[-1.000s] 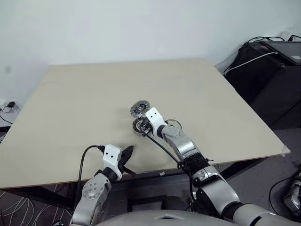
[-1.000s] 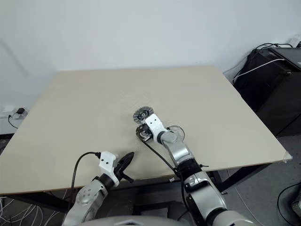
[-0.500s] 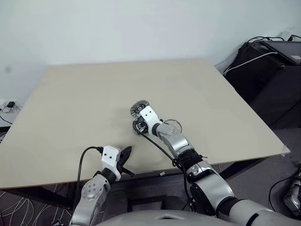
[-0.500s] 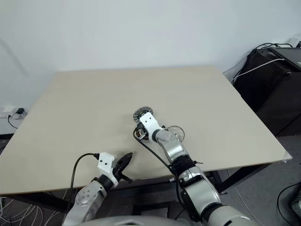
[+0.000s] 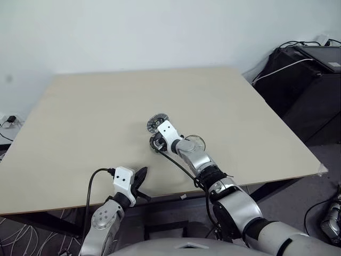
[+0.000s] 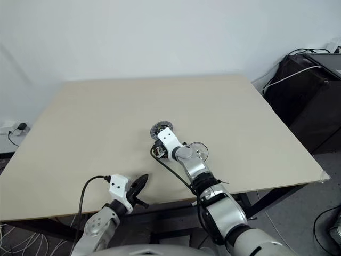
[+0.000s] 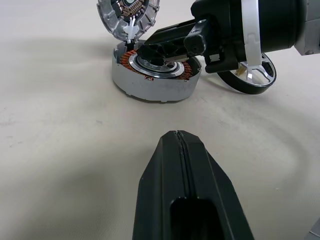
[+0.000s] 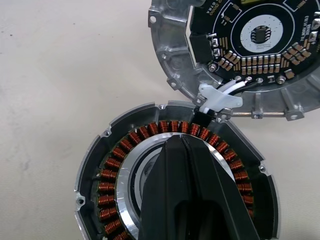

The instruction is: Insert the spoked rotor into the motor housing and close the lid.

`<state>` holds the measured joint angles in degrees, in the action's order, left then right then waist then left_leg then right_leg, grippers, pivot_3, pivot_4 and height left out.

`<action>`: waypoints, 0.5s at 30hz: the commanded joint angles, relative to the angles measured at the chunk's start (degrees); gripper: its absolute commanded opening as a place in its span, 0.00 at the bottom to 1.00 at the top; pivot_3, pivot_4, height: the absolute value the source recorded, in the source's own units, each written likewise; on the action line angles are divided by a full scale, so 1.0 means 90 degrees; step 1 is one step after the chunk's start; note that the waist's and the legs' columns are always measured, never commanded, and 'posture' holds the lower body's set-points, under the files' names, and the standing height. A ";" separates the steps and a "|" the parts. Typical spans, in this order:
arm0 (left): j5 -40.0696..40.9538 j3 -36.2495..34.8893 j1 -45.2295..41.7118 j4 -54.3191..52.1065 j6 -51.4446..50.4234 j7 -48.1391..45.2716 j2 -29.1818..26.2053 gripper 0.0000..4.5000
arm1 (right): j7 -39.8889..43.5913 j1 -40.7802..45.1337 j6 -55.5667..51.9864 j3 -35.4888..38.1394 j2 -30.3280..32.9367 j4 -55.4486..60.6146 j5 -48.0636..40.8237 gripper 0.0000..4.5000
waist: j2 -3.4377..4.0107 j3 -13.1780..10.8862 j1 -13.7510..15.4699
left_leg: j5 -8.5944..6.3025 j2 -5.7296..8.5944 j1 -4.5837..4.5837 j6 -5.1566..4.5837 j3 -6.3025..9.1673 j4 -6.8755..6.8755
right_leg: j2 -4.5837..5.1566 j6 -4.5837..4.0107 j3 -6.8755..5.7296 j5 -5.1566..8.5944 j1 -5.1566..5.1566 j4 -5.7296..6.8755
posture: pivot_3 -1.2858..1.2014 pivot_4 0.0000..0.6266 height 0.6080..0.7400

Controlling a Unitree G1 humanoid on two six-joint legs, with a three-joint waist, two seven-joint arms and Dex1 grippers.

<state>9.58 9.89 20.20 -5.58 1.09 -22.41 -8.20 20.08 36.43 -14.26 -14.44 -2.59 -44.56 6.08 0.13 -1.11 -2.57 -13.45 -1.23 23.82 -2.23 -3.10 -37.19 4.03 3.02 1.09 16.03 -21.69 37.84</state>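
Note:
The motor housing (image 8: 107, 185), a round metal ring of copper windings, lies near the middle of the table (image 5: 80, 117). Its lid (image 8: 250, 50) stands tilted open behind it, circuit face showing, joined by white wires. My right gripper (image 8: 180, 142) is shut, its tip resting over the housing's pale centre; in the left wrist view the right gripper (image 7: 150, 50) reaches into the housing (image 7: 155, 82). The spoked rotor (image 7: 256, 76) lies flat on the table just right of the housing, partly behind my right wrist. My left gripper (image 7: 177, 137) is shut and empty, at the table's front edge, pointing at the housing.
Black equipment with cables (image 5: 309, 80) stands off the table's right side. Table edges run close along the front (image 5: 64, 205) and right. A plug and cable (image 5: 8, 120) are at the wall at far left.
My right forearm has swung slightly left and its elbow has bent more, while the gripper tip stays at the housing. The left gripper, lid and rotor have not moved.

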 commanded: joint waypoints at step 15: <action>0.0108 -0.0130 0.0029 -0.0551 -0.0098 0.0037 -0.0093 0.00 | 0.0395 -0.3553 -0.1296 0.1756 0.1774 0.6480 -0.1324 0.01 | -0.0004 -0.0008 0.0110 | -0.0001 0.0003 0.0017 -0.0002 0.0001 0.0005 | 0.0017 -0.0006 -0.0004 0.0009 -0.0012 -0.0010 | 0.52 0.00 1.00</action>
<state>9.94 9.33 21.08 -7.61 0.11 -21.66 -8.86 24.65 4.49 -24.23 -2.46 13.11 8.30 -3.32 0.10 -1.19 -1.57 -13.47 -1.21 23.97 -2.25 -3.09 -37.15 4.18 2.97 1.05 16.11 -21.81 37.75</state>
